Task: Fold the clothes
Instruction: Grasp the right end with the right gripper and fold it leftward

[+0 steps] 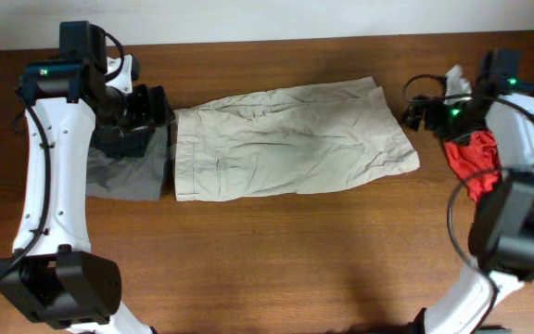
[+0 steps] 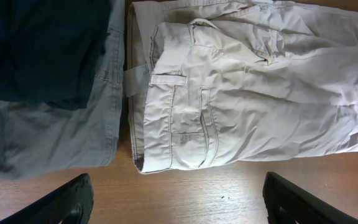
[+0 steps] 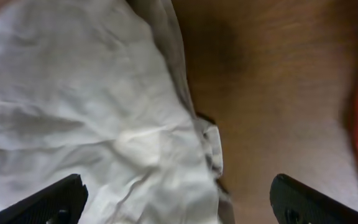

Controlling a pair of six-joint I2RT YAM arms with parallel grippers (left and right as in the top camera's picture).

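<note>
The clothes here are mainly beige khaki shorts [image 1: 286, 139], lying flat across the middle of the table with the waistband to the left. In the left wrist view the waistband, a pocket and a belt loop of the shorts [image 2: 247, 93] show. My left gripper [image 1: 160, 116] hovers at the waistband end, open, with only bare wood between its fingers [image 2: 61, 205]. My right gripper [image 1: 417, 113] is over the leg hem of the shorts [image 3: 86, 106], open wide, with the cloth edge below its fingers [image 3: 309, 202] and nothing gripped.
A grey garment [image 1: 123, 172] lies just left of the shorts, partly under my left arm; a dark patch [image 2: 36, 50] covers its upper part. A red garment [image 1: 476, 158] is bunched at the right edge, beside my right arm. Bare wooden table [image 1: 295, 250] runs along the front.
</note>
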